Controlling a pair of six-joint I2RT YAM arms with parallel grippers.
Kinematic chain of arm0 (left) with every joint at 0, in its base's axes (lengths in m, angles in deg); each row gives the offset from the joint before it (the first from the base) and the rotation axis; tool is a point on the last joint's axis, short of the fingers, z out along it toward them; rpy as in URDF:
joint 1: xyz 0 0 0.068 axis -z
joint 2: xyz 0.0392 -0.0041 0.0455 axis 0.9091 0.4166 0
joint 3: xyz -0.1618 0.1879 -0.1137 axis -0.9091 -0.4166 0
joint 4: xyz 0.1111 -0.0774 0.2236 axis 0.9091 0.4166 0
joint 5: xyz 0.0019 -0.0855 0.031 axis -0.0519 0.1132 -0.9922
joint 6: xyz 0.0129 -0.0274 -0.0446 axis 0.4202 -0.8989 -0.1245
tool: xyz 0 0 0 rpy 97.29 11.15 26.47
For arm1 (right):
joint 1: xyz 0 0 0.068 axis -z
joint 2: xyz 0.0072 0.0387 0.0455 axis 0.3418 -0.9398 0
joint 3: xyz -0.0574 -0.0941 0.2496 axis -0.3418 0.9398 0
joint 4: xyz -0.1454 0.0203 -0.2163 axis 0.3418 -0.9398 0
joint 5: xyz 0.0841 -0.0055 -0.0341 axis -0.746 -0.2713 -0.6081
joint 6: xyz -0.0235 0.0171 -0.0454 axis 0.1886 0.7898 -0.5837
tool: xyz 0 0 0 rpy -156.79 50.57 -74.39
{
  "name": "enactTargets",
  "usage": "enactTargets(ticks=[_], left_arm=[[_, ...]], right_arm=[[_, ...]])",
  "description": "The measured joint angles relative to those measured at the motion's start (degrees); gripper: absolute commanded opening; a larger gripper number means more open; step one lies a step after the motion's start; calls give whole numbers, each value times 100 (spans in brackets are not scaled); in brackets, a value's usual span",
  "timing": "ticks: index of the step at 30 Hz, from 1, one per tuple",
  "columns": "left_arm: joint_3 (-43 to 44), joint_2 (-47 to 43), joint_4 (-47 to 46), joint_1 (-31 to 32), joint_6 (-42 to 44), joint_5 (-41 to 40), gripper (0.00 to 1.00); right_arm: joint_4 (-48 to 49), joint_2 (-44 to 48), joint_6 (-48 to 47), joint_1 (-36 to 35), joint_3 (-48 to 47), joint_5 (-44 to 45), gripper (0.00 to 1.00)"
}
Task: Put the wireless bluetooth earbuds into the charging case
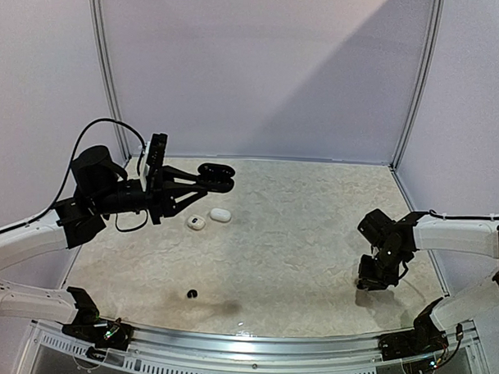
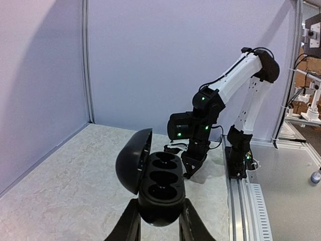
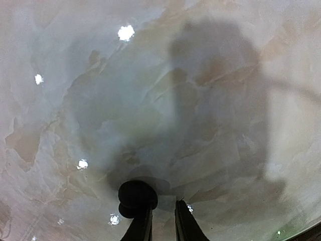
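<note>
My left gripper [image 1: 202, 182] [image 2: 159, 205] is shut on a black charging case [image 1: 215, 177] [image 2: 161, 188] and holds it up above the table's left side. The lid [image 2: 133, 160] stands open and both wells look empty. My right gripper [image 1: 374, 281] [image 3: 161, 207] points down just above the table at the right, its fingers a narrow gap apart with nothing between them. A round black earbud [image 3: 135, 197] sits against the outer side of its left finger [image 3: 142, 223]. Another black earbud [image 1: 192, 294] lies on the table near the front left.
Two small white cases lie under the raised black one: a closed oval one [image 1: 221, 214] and a round one [image 1: 197, 222] to its left. Grey panel walls [image 1: 262, 72] close in the table. A metal rail [image 1: 252, 347] runs along the near edge.
</note>
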Motion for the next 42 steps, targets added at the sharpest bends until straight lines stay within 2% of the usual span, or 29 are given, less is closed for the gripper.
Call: enactTargets(ticks=[17, 31, 38, 42], left_arm=[[0, 0, 0, -11, 4, 15, 0], [0, 0, 2, -22, 35, 17, 0], [0, 0, -4, -22, 42, 15, 0], [0, 0, -118, -26, 42, 66, 0]], right_arm=[[568, -46, -127, 0, -208, 44, 17], [911, -195, -179, 11, -227, 0, 0], [634, -96, -369, 11, -323, -179, 0], [382, 142, -748, -15, -723, -306, 0]])
